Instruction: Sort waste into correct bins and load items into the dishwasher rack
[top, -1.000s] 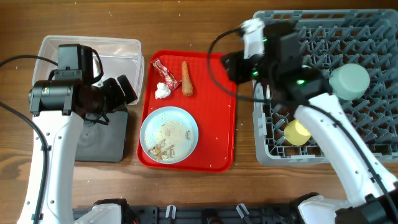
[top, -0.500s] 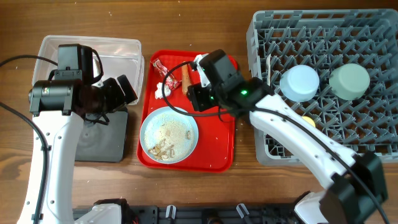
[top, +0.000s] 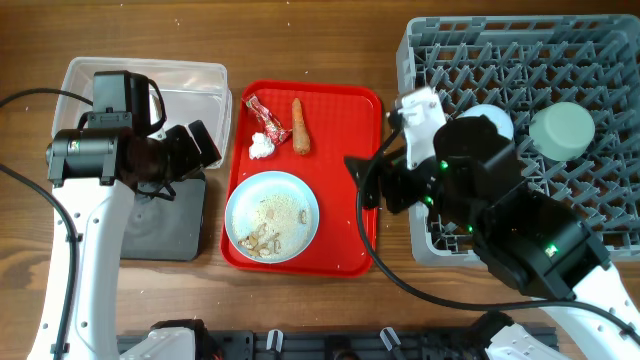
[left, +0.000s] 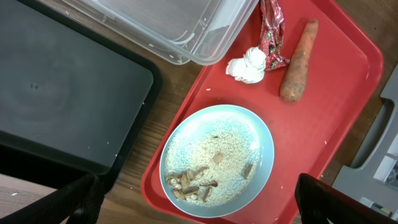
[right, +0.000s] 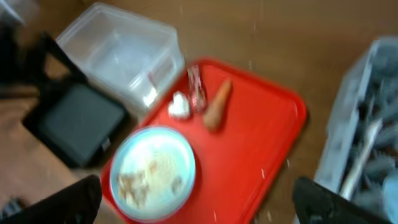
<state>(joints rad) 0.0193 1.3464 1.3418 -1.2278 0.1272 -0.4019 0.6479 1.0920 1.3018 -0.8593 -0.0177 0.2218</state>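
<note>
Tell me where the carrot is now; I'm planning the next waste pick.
In the overhead view the carrot lies at the far end of the red tray, just right of the wrapper and the tissue.

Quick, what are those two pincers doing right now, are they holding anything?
Left pincer: open, holding nothing.
Right pincer: open, holding nothing.
</note>
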